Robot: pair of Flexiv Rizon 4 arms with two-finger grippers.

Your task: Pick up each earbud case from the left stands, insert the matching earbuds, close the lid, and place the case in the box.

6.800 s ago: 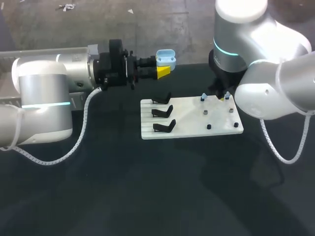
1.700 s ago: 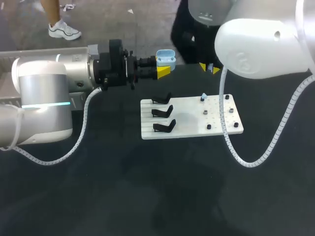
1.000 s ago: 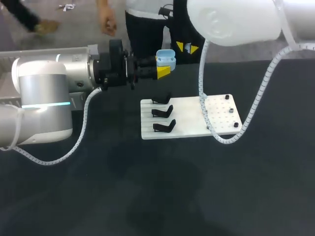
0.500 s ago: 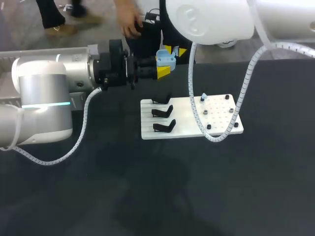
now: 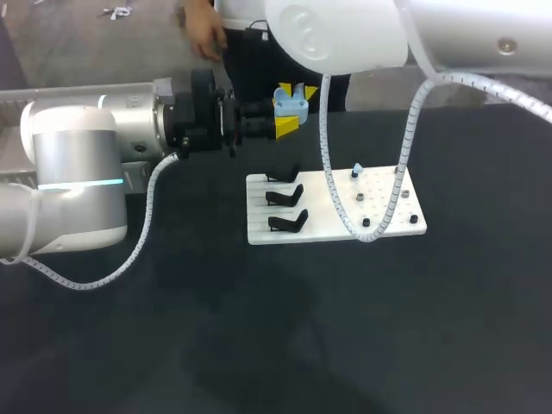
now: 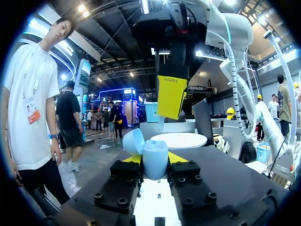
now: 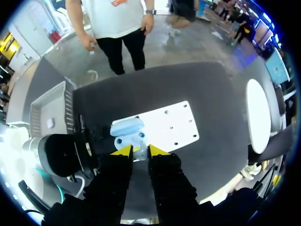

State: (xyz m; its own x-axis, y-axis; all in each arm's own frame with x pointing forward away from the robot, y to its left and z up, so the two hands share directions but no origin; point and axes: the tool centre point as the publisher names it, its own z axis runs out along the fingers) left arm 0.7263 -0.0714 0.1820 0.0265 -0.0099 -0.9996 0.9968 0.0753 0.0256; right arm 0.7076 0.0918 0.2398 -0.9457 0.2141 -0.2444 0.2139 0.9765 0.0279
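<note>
Earbud case (image 5: pixel 291 105), lid open, clamped in left gripper (image 6: pixel 155 159); right gripper (image 7: pixel 139 149), pinching earbud (image 6: pixel 161 123) directly above case, probably needed a straight, centred descent

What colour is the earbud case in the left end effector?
The earbud case is light blue; see left wrist view.

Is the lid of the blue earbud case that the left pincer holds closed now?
No, the left wrist view shows the earbud case with its lid swung open to one side.
</note>
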